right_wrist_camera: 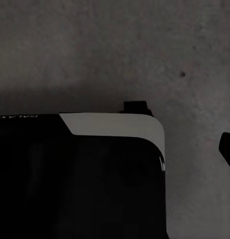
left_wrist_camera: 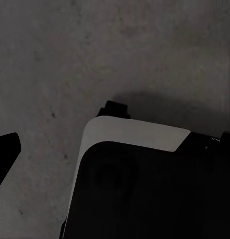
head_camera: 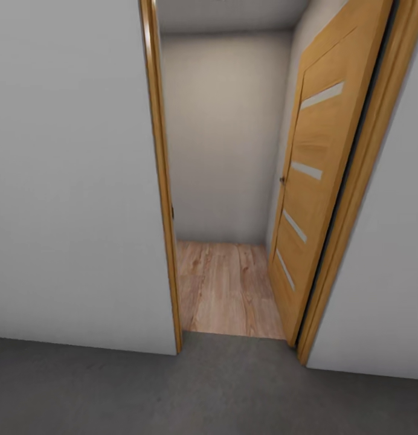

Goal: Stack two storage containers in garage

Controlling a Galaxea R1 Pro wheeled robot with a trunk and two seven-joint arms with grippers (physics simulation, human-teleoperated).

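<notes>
The robot is standing on the dark grey concrete floor of what looks like the garage, facing an open doorway at twelve o'clock. The wooden door, with its pale slotted panels, is swinging inward and lying back at about one o'clock, leaving the passage free. Beyond the threshold a strip of light wood plank flooring is running up to a plain beige wall; white walls are flanking the frame at ten and two o'clock. Neither storage container is appearing in these pictures, so I am judging that the robot is in transit, probably heading back toward the living room to fetch one (whether one is already set down in the garage cannot be told). Both wrist cameras are looking straight down at the speckled concrete past the dark, white-edged robot base, which suggests the arms are hanging low beside the trunk, likely tucked to clear the narrow frame. A dark finger tip is peeking in at the edge of the left wrist view and another in the right wrist view; whether either tool is wide or narrow I cannot tell.
</notes>
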